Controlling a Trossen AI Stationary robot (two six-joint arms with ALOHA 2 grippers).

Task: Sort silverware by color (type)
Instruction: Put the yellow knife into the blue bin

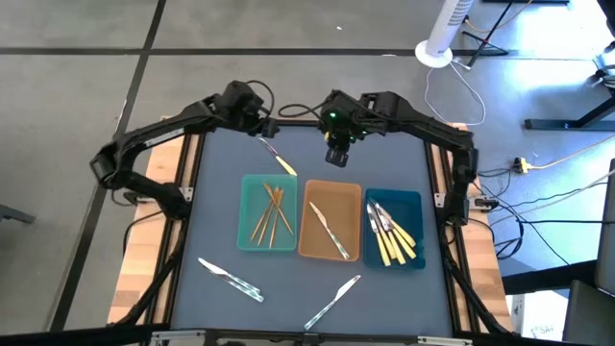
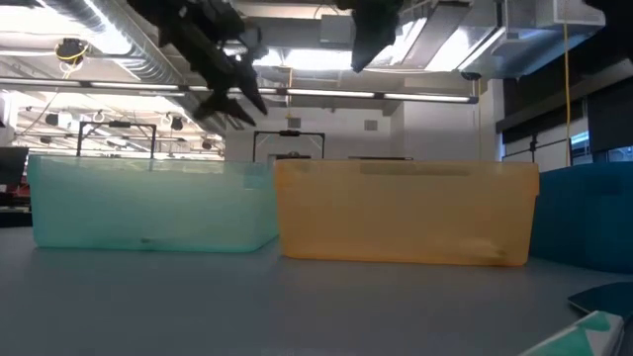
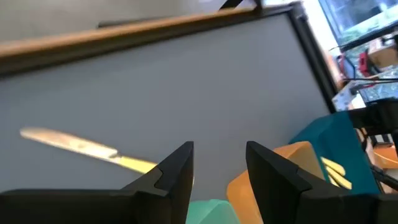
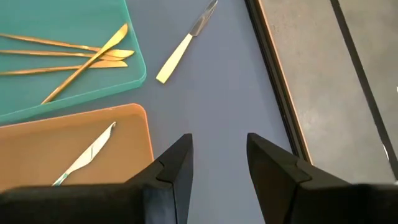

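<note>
One yellow-handled knife [image 1: 277,159] could be nudged across the desk [image 1: 211,211] if the empty, parted left tool [image 1: 258,123] is lowered off-centre.

Arms: you see two dark, near-black jointed arms of rounded links.
Cables: black leads loop near both wrists.
Marking: a small green light glows on the right arm's wrist.
Fingers: each gripper carries two matte black, angular, wedge-shaped fingers [image 4: 177,163].
</note>
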